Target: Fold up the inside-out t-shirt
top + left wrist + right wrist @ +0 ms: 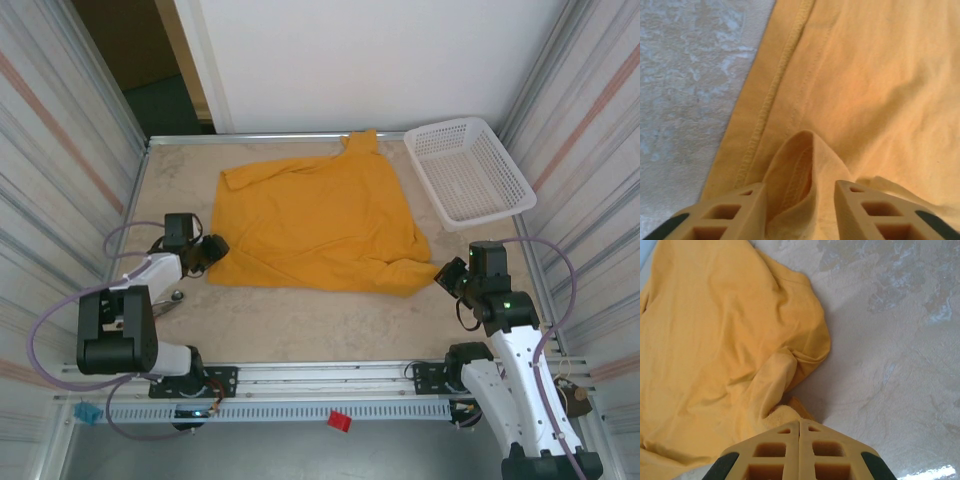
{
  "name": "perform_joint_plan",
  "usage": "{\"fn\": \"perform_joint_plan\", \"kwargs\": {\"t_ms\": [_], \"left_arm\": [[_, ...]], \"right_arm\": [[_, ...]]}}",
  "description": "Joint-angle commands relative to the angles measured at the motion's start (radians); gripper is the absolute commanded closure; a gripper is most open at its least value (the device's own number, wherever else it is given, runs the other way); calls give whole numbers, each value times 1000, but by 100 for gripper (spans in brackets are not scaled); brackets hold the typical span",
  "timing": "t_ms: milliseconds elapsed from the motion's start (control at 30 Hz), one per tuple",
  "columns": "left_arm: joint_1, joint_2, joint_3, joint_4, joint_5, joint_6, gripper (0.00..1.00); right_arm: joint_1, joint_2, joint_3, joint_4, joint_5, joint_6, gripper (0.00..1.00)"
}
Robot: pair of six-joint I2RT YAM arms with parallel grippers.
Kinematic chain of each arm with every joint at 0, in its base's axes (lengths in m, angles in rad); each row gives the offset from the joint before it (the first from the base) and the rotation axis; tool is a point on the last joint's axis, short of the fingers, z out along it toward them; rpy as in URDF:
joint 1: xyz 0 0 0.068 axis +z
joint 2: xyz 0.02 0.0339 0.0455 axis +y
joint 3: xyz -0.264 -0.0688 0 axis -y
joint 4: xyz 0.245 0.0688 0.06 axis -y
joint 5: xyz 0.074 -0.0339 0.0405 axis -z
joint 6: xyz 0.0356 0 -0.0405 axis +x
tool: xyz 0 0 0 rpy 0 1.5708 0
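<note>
The inside-out t-shirt is mustard yellow and lies spread over the middle of the table, plain side up, with one sleeve pointing to the far edge. My left gripper is at its near left corner. In the left wrist view the left gripper stands open astride a raised loop of the t-shirt, which fills the gap unsqueezed. My right gripper is at the near right corner. In the right wrist view the right gripper has its jaws together, with a bunched tail of the t-shirt pinched at its tips.
A white plastic basket stands at the far right of the table. Bare marbled tabletop runs along the near edge between the arms. Corrugated walls close in both sides. A small red piece sits on the front rail.
</note>
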Motion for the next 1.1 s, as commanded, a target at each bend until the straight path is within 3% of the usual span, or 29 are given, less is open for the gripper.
{"fn": "perform_joint_plan", "kwargs": {"t_ms": [0,333,467,700,867,1000,1067], "left_arm": [[-2,-63,-45,12,40,-20,65],[-3,-149,-114,3,12,-65,75],[-3,-124,-120,15,9,-65,62],[-3,-75,-128,59,18,-72,61],[-3,-82,-140,75,27,-76,74],[-3,-125,-139,56,22,-80,100],[-3,-178,-124,20,15,-84,100]], "right_arm": [[-7,-5,-8,-1,3,-14,100],[-7,0,-6,3,1,-14,100],[-7,-5,-5,4,1,-13,100],[-7,-8,-1,0,4,-14,100],[-6,-6,0,-1,5,-15,100],[-7,-6,6,0,3,-14,100],[-6,2,25,3,4,-19,100]]}}
